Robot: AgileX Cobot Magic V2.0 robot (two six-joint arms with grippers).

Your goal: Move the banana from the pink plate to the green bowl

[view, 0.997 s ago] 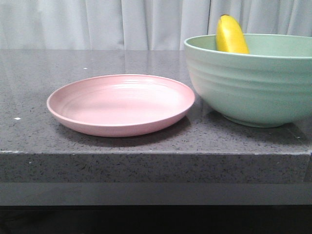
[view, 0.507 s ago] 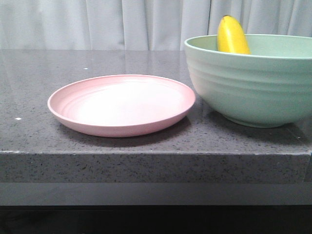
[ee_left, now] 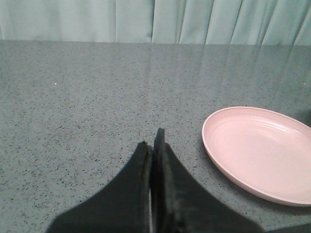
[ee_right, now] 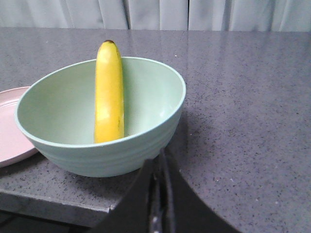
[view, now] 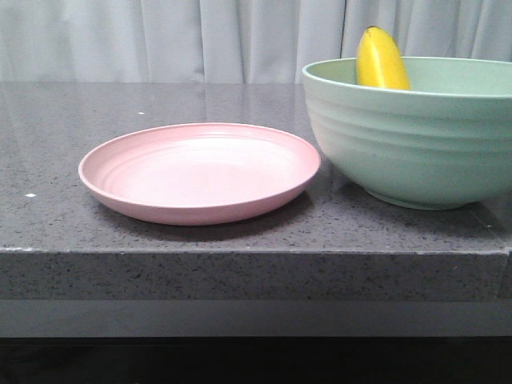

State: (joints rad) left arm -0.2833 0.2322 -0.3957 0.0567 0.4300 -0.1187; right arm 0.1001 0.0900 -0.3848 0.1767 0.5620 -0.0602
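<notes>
Banana, front view: banana (view: pixel 381 58) stands nearly upright inside the green bowl (view: pixel 408 136), its dark tip poking above the rim, leaning against the far wall on the bowl's left half.
Bowl, front view: pale mint, ridged outside, sitting at the right of the dark speckled stone counter (view: pixel 160 248), close to the front edge.
Plate, front view: pink plate (view: pixel 200 170) lies flat to the left of the bowl, nothing on it; its right rim sits just beside the bowl's side, and I cannot tell whether they touch.
Backdrop, front view: pale curtain (view: pixel 200 40) hangs behind the counter.
Arms, front view: neither arm shows from here.
Left gripper, left wrist view: left gripper (ee_left: pixel 153 145) has its two black fingers pressed together, holding nothing, poised over bare counter.
Plate, left wrist view: pink plate (ee_left: pixel 260 153) lies off to one side of the fingers, well apart from them.
Right gripper, right wrist view: right gripper (ee_right: pixel 158 167) has its dark fingers closed tight on each other, with nothing between them, near the bowl's outer wall.
Banana, right wrist view: banana (ee_right: pixel 109 92) rests on end in the green bowl (ee_right: pixel 146 107), propped along the inner wall, tip above the rim.
Plate, right wrist view: an edge of the pink plate (ee_right: pixel 9 131) peeks out beside the bowl.
</notes>
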